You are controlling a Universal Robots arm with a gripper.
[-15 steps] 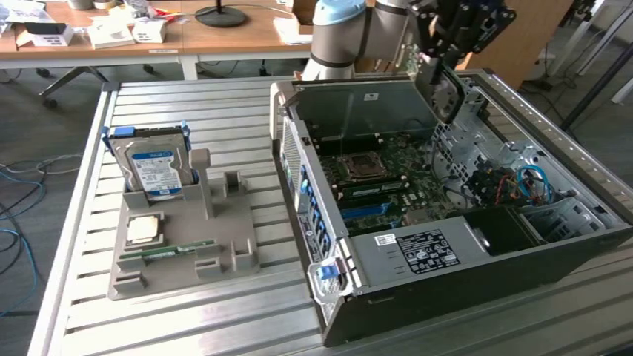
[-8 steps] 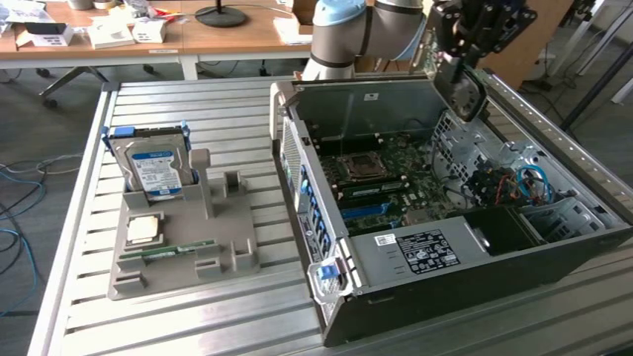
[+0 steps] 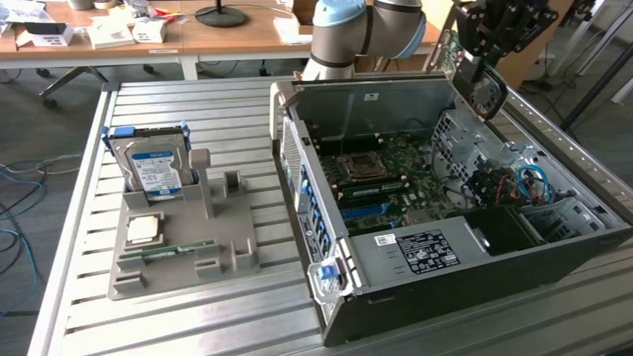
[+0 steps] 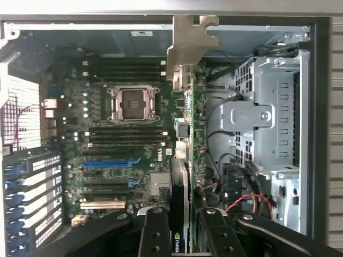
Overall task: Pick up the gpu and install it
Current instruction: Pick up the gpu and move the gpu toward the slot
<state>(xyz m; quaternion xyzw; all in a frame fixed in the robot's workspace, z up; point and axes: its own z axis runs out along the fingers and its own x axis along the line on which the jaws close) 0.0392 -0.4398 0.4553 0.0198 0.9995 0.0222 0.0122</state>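
Wrist view, gripper (image 4: 185, 227) clamped on the gpu (image 4: 183, 176), edge-on above the open computer case (image 4: 320, 134); arm pointing downward

We note a slatted metal table (image 3: 198, 311) beneath the gripper (image 3: 476, 58). Beyond the table, about level with the gripper, wooden desks (image 3: 237, 37) carry white boxes (image 3: 109, 33) and a black lamp base (image 3: 219, 16). Well apart from the gripper, blue cable (image 3: 18, 176) lies on grey floor (image 3: 40, 133).
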